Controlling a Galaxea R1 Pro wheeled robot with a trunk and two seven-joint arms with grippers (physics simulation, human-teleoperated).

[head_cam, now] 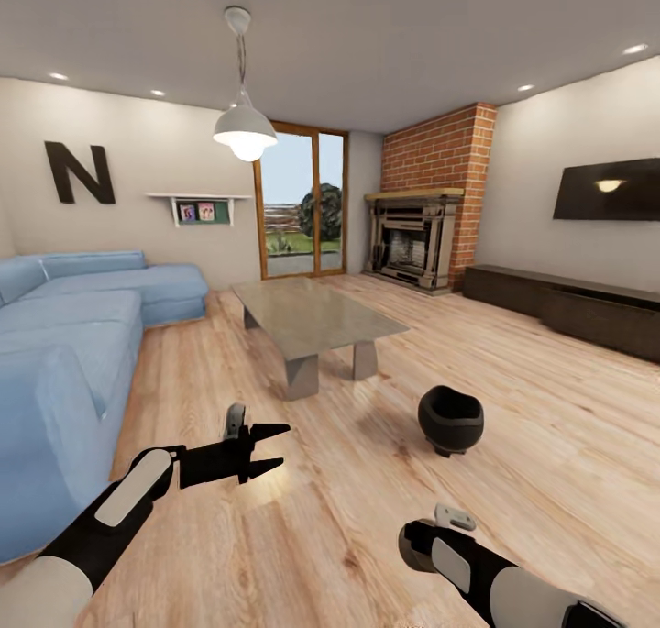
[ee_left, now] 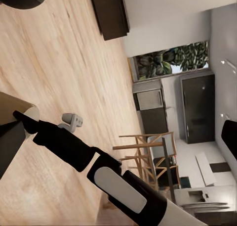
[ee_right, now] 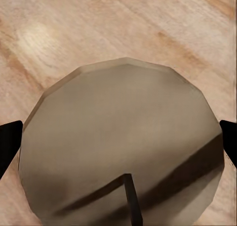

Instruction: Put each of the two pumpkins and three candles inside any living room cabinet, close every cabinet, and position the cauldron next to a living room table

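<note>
A tan candle (ee_right: pixel 123 117) with a dark wick sits between the two fingertips of my right gripper (ee_right: pixel 118 147), seen close from above over the wood floor. The right forearm (head_cam: pixel 449 555) is low at the front right in the head view. My left gripper (head_cam: pixel 280 447) hangs open and empty over the floor at the front left. The black cauldron (head_cam: pixel 451 419) stands on the floor, a short way in front of the glass-topped table (head_cam: pixel 312 316). Along the right wall runs the long dark cabinet (head_cam: pixel 568 307), its nearer drawer standing open.
A blue sofa (head_cam: pixel 64 353) fills the left side. A brick fireplace (head_cam: pixel 417 238) and a glass door (head_cam: pixel 302 202) stand at the far wall. Wooden chairs (ee_left: pixel 148 152) and kitchen units appear in the left wrist view, past my right arm (ee_left: pixel 98 171).
</note>
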